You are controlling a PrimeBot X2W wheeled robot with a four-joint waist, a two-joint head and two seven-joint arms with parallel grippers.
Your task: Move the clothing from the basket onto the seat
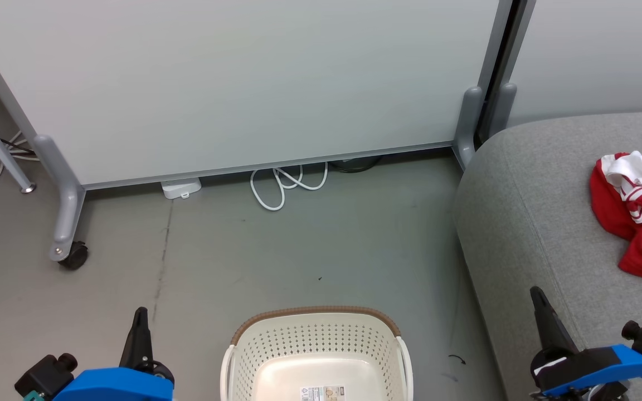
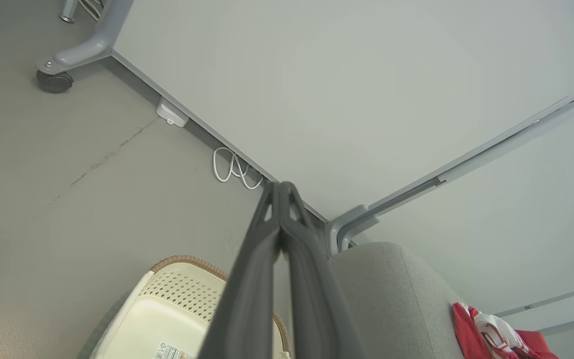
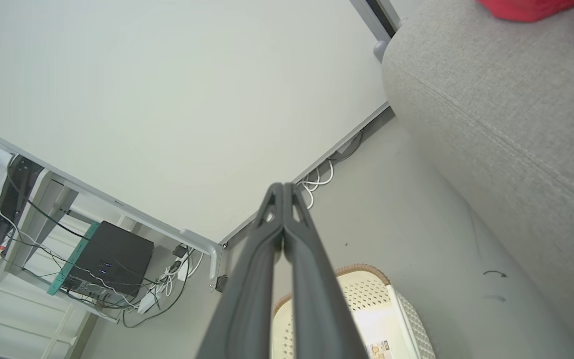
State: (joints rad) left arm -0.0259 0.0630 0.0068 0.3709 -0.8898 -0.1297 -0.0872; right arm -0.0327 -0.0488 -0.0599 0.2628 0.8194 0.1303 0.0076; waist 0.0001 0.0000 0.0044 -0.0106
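Clothing (image 1: pixel 641 211): a crumpled red heap with white striped trim, lying on top of the seat (image 1: pixel 527 211) toward its right side in the head view. The frame edge cuts it off. The visible part is longer than wide, and its long axis runs roughly near to far from the robot. White folds bunch at the far end and plain red fabric trails toward the near end. No lettering is legible. In the left wrist view it shows as a red and white bundle (image 2: pixel 491 334) on the grey cushion (image 2: pixel 391 299).

Seat: grey woven upholstery with a rounded far-left corner next to the partition foot (image 1: pixel 468 120). Its left edge runs near to far.

Basket (image 1: pixel 315 310): stands upright on the floor (image 1: pixel 298 250), left of the seat and apart from it, between the two grippers. It has cream perforated walls and a brown woven-look rim. The visible bottom is bare plastic with a printed label (image 1: pixel 324 392). The near part is cut off, so I cannot tell its long axis.

Left gripper (image 1: pixel 141 320): fingers pressed together, holding nothing, pointing away from the robot, left of the basket. The closed tips are clear in the left wrist view (image 2: pixel 281 188).

Right gripper (image 1: pixel 538 298): jaws likewise shut and empty, over the seat's near left edge. The tips meet in the right wrist view (image 3: pixel 283 188).

Background: a white partition panel (image 1: pixel 243 83) on castors (image 1: pixel 74 256), with a looped white cable (image 1: pixel 285 186) at its base.
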